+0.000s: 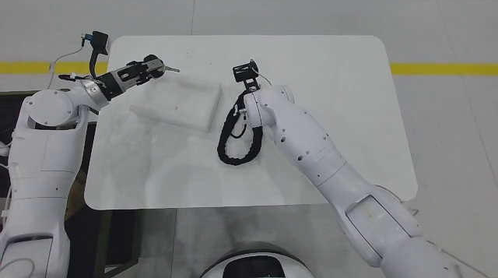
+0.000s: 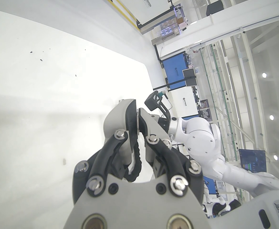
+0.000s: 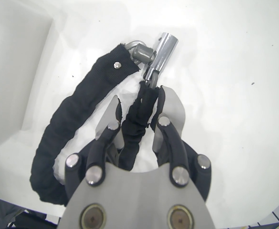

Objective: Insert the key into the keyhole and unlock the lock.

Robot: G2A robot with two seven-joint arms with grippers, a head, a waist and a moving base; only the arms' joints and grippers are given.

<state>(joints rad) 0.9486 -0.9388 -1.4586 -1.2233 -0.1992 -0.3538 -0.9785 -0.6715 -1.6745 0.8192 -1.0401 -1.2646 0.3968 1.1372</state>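
Top view. The left gripper [image 1: 158, 66] is near the tabletop's [image 1: 327, 83] far left corner, and we see the key [image 1: 170, 68] sticking out of its tip as a thin grey sliver. Just beside it lies a flat white box [image 1: 180, 100]; we cannot tell what is in it. The chain lock [image 1: 230, 147], in a black sleeve, loops on the tabletop on the box's other side, under the right arm's wrist.

Left wrist view. The jaws are nearly closed, pinching the key. We see it edge-on as a thin metal strip between the black pads [image 2: 129, 120]. Bare white tabletop lies beneath.

Right wrist view. The right gripper [image 3: 139, 96] has its jaws partly closed around the sleeved chain, with a pad on each side of the fabric. The grip sits just behind the chrome lock cylinder [image 3: 165, 52], which points away from the jaws and lies tilted on the tabletop. The rest of the sleeve curves back in a loop towards the wrist. The white box's edge stands near the loop, apart from it.
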